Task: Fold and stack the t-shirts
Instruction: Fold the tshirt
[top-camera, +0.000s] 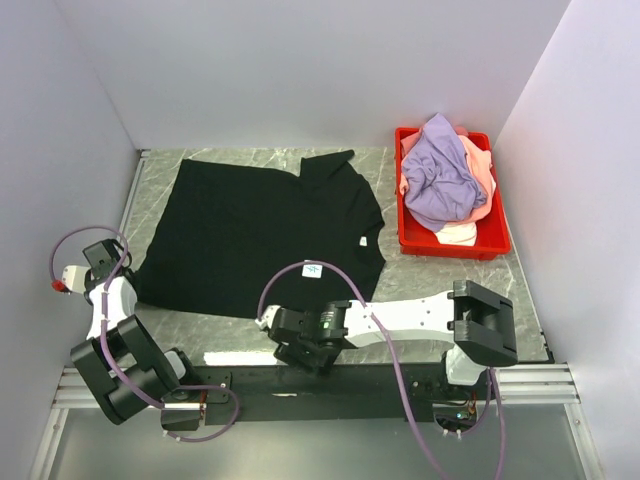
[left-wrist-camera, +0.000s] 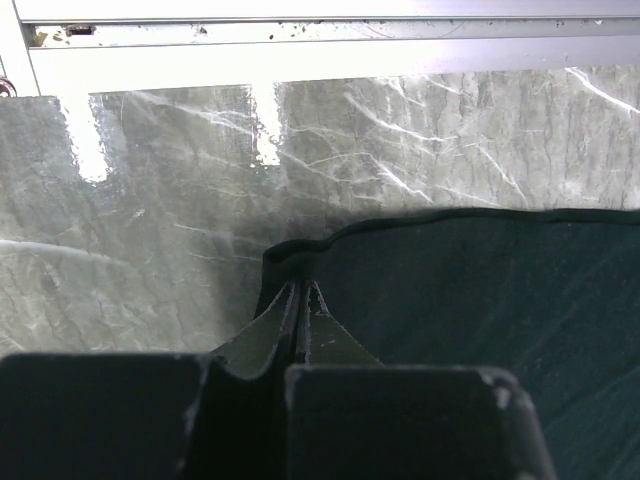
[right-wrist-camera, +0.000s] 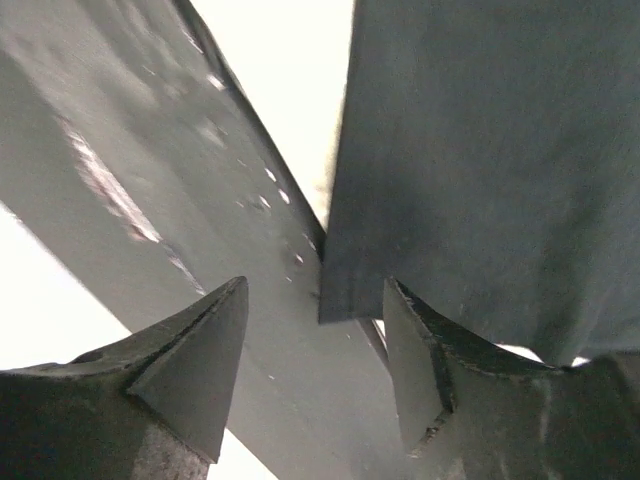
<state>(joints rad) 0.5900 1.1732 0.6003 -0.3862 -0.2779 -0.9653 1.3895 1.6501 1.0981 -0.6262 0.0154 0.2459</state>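
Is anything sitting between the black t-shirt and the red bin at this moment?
Nothing. In the top external view, only a narrow strip of bare marble table separates the black t-shirt from the red bin.

Black t-shirt (top-camera: 255, 235) spread flat, white label (top-camera: 312, 270) near collar; lavender shirt (top-camera: 440, 172), salmon-pink shirt (top-camera: 484, 176), white shirt (top-camera: 458, 233) heaped crumpled, right.

The black shirt (top-camera: 250, 230) is left plain, broken only by two small white patches (top-camera: 313, 270). The table (top-camera: 450, 285) is patterned in grey marble, veined with white. The bin (top-camera: 408, 238) is coloured red; three more are heaped in it: a lavender shirt (top-camera: 440, 170), a pink shirt (top-camera: 487, 178) and a white shirt (top-camera: 460, 233). The arms (top-camera: 420, 312) are finished in white and black, their cables (top-camera: 345, 278) in purple.
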